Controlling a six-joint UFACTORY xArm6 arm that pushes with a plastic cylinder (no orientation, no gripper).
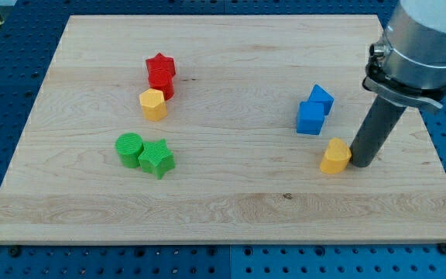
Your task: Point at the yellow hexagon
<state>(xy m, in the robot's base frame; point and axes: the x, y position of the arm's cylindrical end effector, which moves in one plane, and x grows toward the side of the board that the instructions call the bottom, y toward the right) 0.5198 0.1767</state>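
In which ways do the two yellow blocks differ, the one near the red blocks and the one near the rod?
The yellow block on the view's left touches the red blocks above it; the yellow block on the view's right touches no other block and lies below the blue blocks. My tip rests right beside the right one, on its right side, and is far from the left one. Both are small and yellow, but the left one looks many-sided and the right one rounded.

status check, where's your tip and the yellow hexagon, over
My tip low at the view's right, beside a yellow block. Yellow hexagon far off at the view's left, below the red blocks. The near yellow block is between.
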